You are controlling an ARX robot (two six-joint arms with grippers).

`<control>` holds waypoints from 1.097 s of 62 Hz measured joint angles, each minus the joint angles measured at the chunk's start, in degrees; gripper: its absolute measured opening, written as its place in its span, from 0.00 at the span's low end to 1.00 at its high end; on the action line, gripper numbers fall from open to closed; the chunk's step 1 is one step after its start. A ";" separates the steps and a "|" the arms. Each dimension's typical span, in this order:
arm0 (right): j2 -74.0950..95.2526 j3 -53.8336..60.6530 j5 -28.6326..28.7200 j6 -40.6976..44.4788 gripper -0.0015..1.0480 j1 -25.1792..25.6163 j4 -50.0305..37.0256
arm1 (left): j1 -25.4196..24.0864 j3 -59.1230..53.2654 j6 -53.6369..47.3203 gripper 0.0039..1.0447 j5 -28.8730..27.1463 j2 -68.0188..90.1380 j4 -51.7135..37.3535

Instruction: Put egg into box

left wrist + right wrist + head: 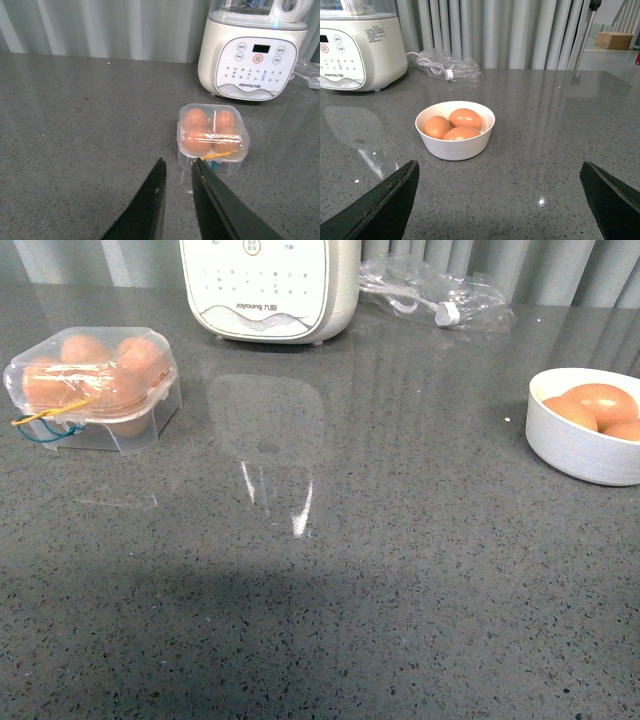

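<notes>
- The right end effector (497, 200) hangs low over the grey desk (330, 590) with its fingers spread wide and nothing between them.
- Straight ahead of it, near but not touching, stands the white bowl (455, 144) with three brown eggs; the egg (465, 118) at the back sits highest and most exposed, long axis roughly crosswise to the fingers' approach.
- The left end effector (176, 170) is nearly pressed together, only a narrow slit between its fingers, gripping nothing.
- Just beyond its tips sits the box (211, 140), lid down, a yellow and blue band at its near edge; four eggs seem to lie under the lid, so a free cup is not evident.
- In the front view the box is far left and the bowl far right, well apart; the right arm is plainly nearer the bowl's eggs.
- Behind stand a white appliance (270, 285) and a clear bag (435, 290).
</notes>
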State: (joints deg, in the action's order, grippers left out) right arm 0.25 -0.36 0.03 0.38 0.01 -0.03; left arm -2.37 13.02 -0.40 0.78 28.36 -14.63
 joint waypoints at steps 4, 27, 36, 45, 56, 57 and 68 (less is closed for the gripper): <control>0.00 0.00 0.00 0.00 0.93 0.00 0.00 | 1.70 -1.64 0.22 0.07 -0.61 -1.57 -0.15; 0.00 0.00 0.00 0.00 0.93 0.00 0.00 | 2.34 -7.56 0.48 0.03 -0.76 -8.74 0.48; 0.00 0.00 0.00 0.00 0.93 0.00 0.00 | 2.34 -8.81 0.48 0.03 -0.79 -10.93 1.42; 0.00 0.00 0.00 0.00 0.93 0.00 0.00 | 2.34 -9.86 0.50 0.03 -0.79 -13.16 2.64; 0.00 0.00 0.00 0.00 0.93 0.00 0.00 | 2.34 -10.71 0.48 0.03 -0.79 -15.61 4.20; 0.00 0.00 0.00 0.00 0.93 0.00 0.00 | 2.34 -10.78 0.48 0.03 -0.79 -15.74 4.28; 0.00 0.00 0.00 0.00 0.93 0.00 0.00 | 2.34 -11.43 0.50 0.03 -0.79 -19.08 5.07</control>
State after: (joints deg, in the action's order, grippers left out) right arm 0.25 -0.36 0.03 0.38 0.01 -0.03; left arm -0.03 1.58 0.10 -0.01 9.28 -9.56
